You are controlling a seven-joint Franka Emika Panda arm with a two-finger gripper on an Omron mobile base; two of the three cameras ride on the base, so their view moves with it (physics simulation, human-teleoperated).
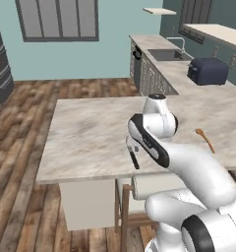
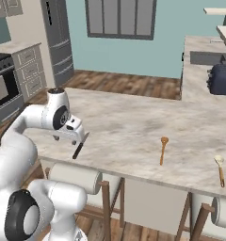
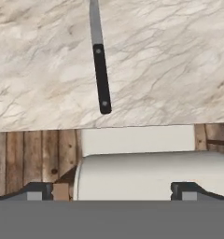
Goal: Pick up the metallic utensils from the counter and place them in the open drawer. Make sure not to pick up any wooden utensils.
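Hand view cuts off the black-handled knife's (image 3: 101,70) blade tip.

Counter (image 2: 133,122) mostly bare stone: wide free room across its middle and far edge, open approach from above. Near edge holds the obstacles: black-handled knife (image 2: 79,147) by the near left corner, lying flat, blade pointing inward, with the wide-open gripper (image 2: 76,134) hovering right over it; wooden spoon (image 2: 163,149) midway along the near edge, a second spoon (image 2: 220,169) toward the near right corner, well apart from each other. Below the near edge, white-cushioned stools (image 2: 76,178) block low passage.
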